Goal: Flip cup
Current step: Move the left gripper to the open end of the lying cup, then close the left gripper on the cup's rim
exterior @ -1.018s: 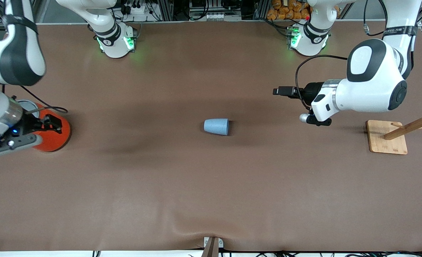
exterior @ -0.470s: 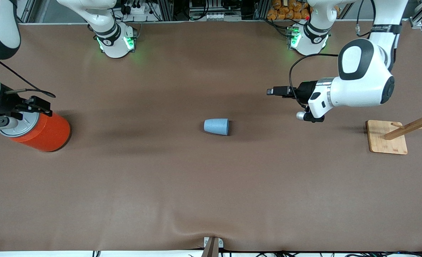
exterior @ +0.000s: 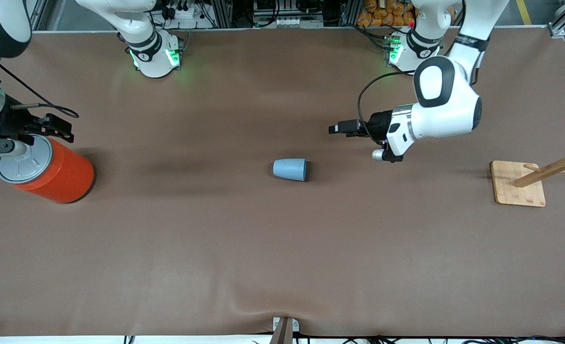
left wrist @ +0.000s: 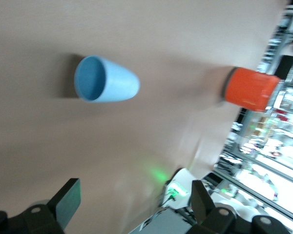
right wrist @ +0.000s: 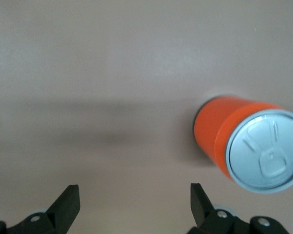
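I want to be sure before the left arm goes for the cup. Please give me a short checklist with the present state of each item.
1. Cup lies on its side, free of both grippers: ok.
2. Left gripper open, holding nothing: ok.
3. Left gripper lined up over the cup: not ok; it is up over the table toward the left arm's end.
4. Right gripper open, by the can, away from the cup: ok.
5. Nothing beside the cup; wooden stand well apart: ok.

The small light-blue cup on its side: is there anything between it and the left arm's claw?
Nothing visible. The left claw, open, is over bare brown table toward the left arm's end from the light-blue tapered cup; only tabletop lies between them.
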